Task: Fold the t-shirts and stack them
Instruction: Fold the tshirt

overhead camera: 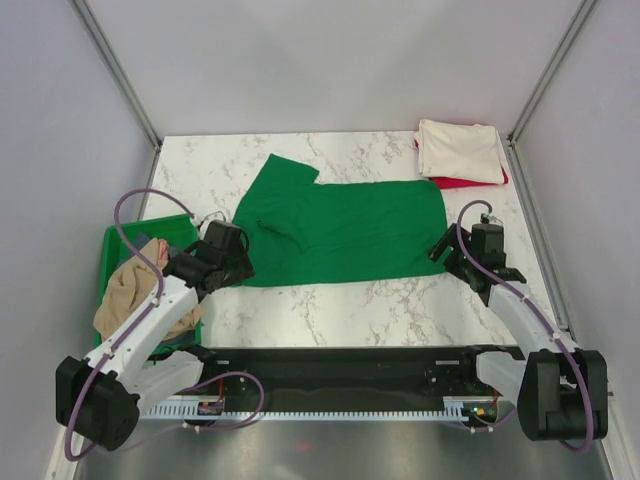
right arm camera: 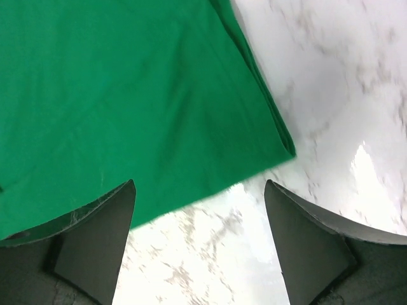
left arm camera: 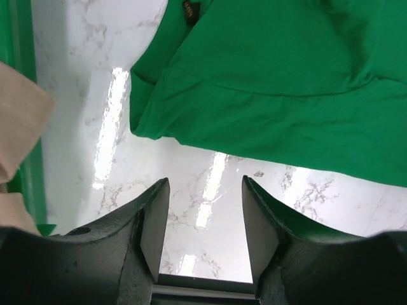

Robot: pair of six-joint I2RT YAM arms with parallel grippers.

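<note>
Tabletop (overhead camera: 300, 310): white marble pattern, walled on three sides.

Green t-shirt (overhead camera: 340, 230): the largest item, lying spread at the centre of the tabletop with its long axis running left to right. One sleeve juts toward the far left. The right end is a straight edge. The left end shows overlapped layers and a curved crease (left wrist view). It rests on nothing but the marble.

Green bin (overhead camera: 115, 245): at the left edge of the tabletop, beside the left arm and apart from the green t-shirt.

Tan t-shirt (overhead camera: 130, 290): crumpled in the bin and heaped above its rim.

Cream-white t-shirt (overhead camera: 460, 150): folded into a rough square at the far right corner, right beside the green t-shirt.

Red t-shirt (overhead camera: 470, 183): beneath the cream-white one, with only a strip showing along its near edge.

Left fingers (left arm camera: 152, 222): spread apart with nothing between them, over bare marble just short of the green t-shirt's near left corner. The cloth is not touched.

Right fingers (right arm camera: 102, 229): spread wide with nothing gripped, at the near right corner of the green t-shirt. One finger sits over the hem, the other over marble. Contact with the cloth cannot be told.
</note>
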